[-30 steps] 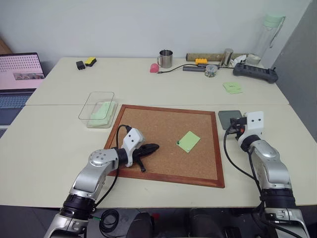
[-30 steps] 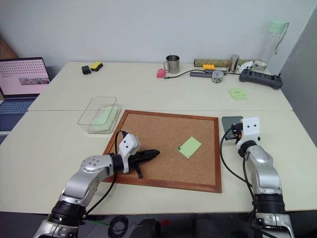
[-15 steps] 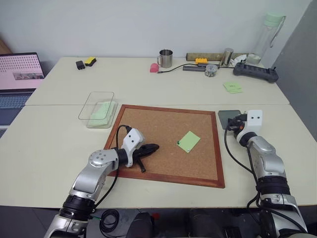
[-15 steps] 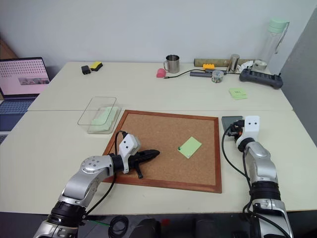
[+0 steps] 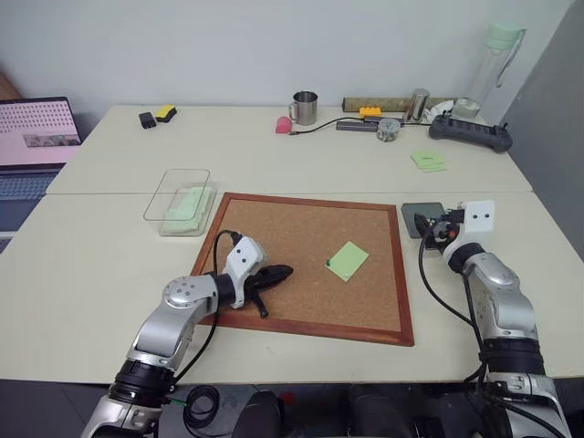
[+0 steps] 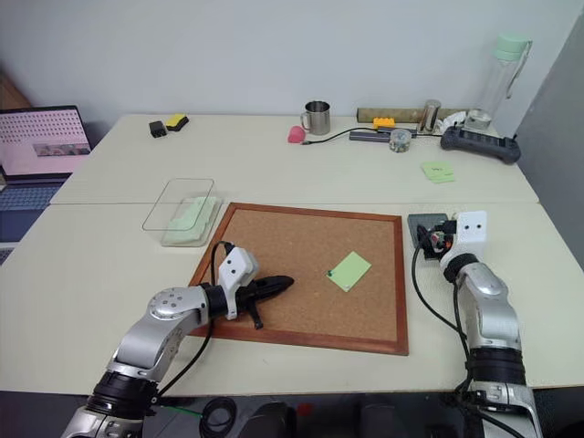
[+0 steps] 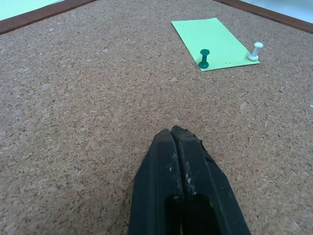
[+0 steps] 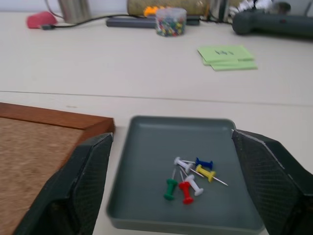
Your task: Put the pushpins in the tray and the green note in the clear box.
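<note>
The green note lies on the corkboard, held by a dark green pushpin and a white pushpin. My left gripper is shut and empty, resting on the cork a short way from the note. The grey tray sits just off the board's right edge with several coloured pushpins in it. My right gripper hovers at the tray's near rim, open wide with nothing between its fingers. The clear box stands left of the board with green paper inside.
A laptop sits at the far left. Along the back are a metal mug, a jar of pins, a black controller and a bottle. A stack of green sticky notes lies behind the tray.
My right hand has drifted slightly to the right at the tray. The left arm, the note and the board have not moved.
</note>
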`<action>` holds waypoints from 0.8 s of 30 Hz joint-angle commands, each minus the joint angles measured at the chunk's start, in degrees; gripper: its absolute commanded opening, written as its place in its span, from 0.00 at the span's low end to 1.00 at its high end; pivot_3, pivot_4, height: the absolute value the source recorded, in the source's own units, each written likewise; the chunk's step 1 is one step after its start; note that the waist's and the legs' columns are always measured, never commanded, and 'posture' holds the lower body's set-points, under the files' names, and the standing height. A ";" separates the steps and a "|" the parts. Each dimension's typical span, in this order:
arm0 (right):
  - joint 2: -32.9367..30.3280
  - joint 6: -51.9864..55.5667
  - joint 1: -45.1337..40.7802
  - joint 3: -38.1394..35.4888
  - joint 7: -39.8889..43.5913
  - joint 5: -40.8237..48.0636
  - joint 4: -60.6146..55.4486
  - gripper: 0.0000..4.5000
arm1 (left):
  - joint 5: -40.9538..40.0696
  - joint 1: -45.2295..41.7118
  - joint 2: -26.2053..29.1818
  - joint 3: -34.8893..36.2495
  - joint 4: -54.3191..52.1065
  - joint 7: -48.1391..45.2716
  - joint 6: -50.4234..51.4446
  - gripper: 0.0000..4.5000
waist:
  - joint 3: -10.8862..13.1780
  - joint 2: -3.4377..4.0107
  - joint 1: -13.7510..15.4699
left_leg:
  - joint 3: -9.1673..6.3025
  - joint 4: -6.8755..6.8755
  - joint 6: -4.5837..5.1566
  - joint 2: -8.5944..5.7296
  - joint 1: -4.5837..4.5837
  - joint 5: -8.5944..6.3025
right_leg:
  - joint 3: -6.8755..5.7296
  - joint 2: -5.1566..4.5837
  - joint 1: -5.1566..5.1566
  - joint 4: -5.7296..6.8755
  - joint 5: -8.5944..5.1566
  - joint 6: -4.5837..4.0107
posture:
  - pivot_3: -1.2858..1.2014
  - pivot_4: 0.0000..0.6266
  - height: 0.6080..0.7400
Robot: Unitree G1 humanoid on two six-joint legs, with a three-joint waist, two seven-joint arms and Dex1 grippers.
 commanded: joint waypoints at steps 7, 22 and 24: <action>-5.67 5.84 7.25 3.32 11.49 5.50 -17.60 0.88 | 2.59 1.54 0.66 -1.88 2.95 0.38 0.68 0.00 | 0.00 0.00 0.05 | -0.03 0.00 0.00 0.01 -0.01 0.00 | -0.01 -0.01 0.01 -0.02 -0.10 0.18 | 0.52 0.24 1.00; -2.91 8.14 10.62 17.81 17.61 4.66 -22.96 0.88 | 3.38 1.03 0.74 -2.64 3.79 -0.06 -0.72 0.00 | 0.01 -0.01 0.09 | -0.14 0.01 -0.01 0.02 -0.03 0.00 | -0.06 0.00 0.01 -0.12 -0.13 0.23 | 0.52 0.24 1.00; -2.32 7.32 10.34 18.87 17.74 3.91 -21.96 0.88 | 3.33 1.05 0.75 -2.64 3.71 -0.07 -0.67 0.00 | 0.01 -0.02 0.10 | -0.15 0.01 -0.01 0.02 -0.04 0.00 | -0.05 0.00 0.01 -0.12 -0.13 0.23 | 0.52 0.24 1.00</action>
